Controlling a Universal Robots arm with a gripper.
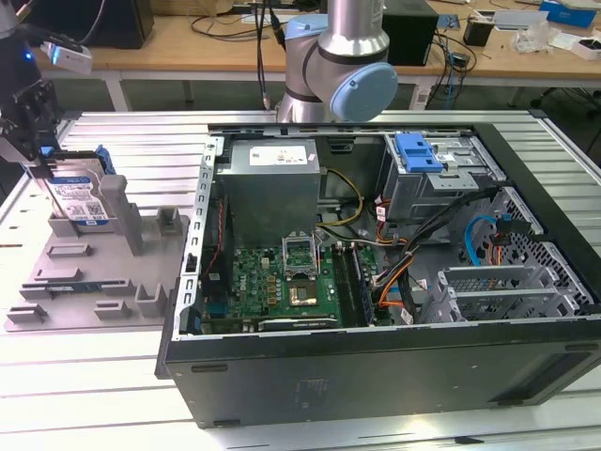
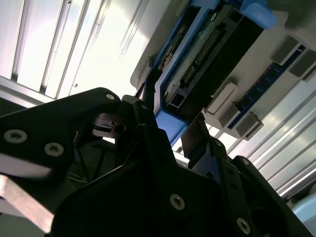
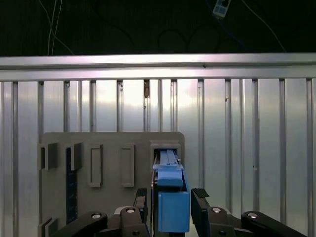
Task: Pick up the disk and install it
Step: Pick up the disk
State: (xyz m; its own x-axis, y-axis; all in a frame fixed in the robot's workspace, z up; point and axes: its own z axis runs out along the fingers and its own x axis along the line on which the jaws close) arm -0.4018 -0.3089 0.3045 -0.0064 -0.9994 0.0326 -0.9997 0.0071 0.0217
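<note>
Ribbed metal tabletop (image 1: pixel 94 413) carries everything you're working with. Nearest the exterior camera sits the open computer case (image 1: pixel 376 376). Further back, on the exterior view's left, the disk (image 1: pixel 83 199) stands on edge in a slot of the grey fixture tray (image 1: pixel 84 282). Your claw (image 3: pixel 171 200) straddles its blue carrier, jaws spread with a thin gap either side, gripping nothing. Farthest back are the arm's base (image 1: pixel 338 66) and wooden desks (image 1: pixel 188 38).

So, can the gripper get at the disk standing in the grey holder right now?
Probably yes: the gripper straddles the disk, one finger on each side of its blue frame, with nothing between them.
</note>
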